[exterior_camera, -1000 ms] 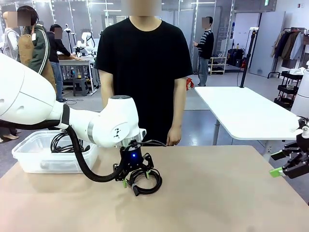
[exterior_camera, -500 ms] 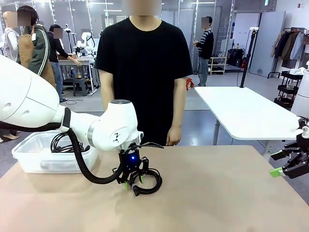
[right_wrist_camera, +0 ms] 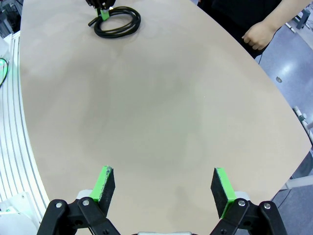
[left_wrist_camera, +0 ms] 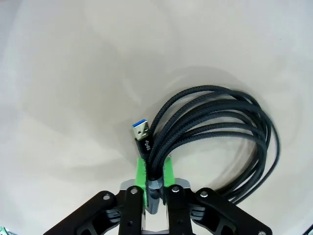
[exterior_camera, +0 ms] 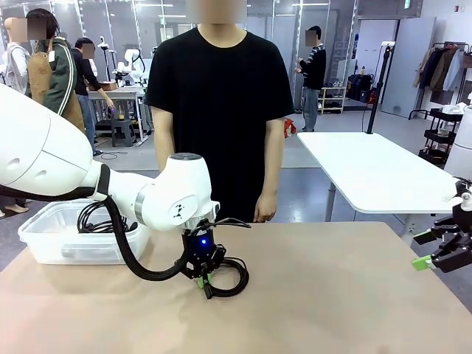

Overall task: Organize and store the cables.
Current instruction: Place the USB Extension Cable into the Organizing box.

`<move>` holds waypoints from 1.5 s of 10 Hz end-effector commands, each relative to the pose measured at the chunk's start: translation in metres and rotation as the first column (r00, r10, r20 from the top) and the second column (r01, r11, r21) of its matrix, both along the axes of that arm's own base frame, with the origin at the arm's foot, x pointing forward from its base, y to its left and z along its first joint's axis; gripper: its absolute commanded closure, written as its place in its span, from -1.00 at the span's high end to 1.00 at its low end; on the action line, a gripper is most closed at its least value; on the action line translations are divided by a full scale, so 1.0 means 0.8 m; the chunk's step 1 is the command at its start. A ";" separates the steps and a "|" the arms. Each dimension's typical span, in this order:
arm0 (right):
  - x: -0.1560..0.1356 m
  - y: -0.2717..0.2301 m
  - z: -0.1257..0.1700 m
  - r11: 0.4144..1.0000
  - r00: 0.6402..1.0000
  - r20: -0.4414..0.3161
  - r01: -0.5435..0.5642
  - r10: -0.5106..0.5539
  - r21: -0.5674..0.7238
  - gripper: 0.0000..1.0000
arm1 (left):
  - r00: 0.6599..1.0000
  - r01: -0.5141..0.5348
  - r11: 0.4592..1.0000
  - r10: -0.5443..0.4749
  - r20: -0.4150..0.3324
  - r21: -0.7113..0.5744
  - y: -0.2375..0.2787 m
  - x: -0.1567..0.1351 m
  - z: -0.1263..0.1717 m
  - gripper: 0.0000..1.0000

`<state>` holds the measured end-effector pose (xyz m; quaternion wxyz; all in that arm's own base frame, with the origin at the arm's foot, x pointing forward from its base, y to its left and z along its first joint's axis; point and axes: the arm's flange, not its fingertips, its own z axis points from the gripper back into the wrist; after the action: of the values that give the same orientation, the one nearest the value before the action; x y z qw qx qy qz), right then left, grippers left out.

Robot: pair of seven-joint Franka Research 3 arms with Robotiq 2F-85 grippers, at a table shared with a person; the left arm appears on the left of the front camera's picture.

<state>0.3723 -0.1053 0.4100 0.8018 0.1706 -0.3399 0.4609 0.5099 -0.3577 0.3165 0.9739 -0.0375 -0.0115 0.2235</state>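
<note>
One coiled cable pinched in left hand; more lie in bin.

Coiled cable: braided black sheath, woven texture, matt; plug end bright metal shell with blue insert. Table: smooth matt beige top, faint soft sheen under lights. Bin: translucent white plastic, smooth, slightly glossy. Left gripper: matt black body, green pads that look rubbery, though it's hard to be sure. Left arm: glossy white shell.
</note>
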 end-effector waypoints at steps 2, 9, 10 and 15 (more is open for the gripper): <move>0.001 -0.001 -0.001 1.000 1.000 0.005 0.000 0.000 0.008 1.00 | 0.999 -0.004 1.000 0.003 0.033 0.015 -0.007 0.002 0.004 -1.00; 0.001 -0.001 -0.001 1.000 1.000 0.005 0.000 0.000 0.008 1.00 | 0.951 0.236 0.971 -0.237 0.197 0.026 0.051 -0.028 0.183 -0.86; 0.001 -0.001 -0.001 1.000 1.000 0.005 0.000 0.000 0.008 1.00 | 0.949 0.244 0.969 -0.247 0.198 0.042 0.048 -0.031 0.187 -0.86; 0.001 -0.001 -0.001 1.000 1.000 0.005 0.000 0.000 0.008 1.00 | 0.949 0.219 0.975 -0.223 0.222 0.045 0.047 -0.027 0.200 -0.86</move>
<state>0.3723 -0.1055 0.4099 0.8022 0.1700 -0.3394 0.4608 0.4896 -0.3196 0.4734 0.9864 -0.0510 -0.1168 0.1034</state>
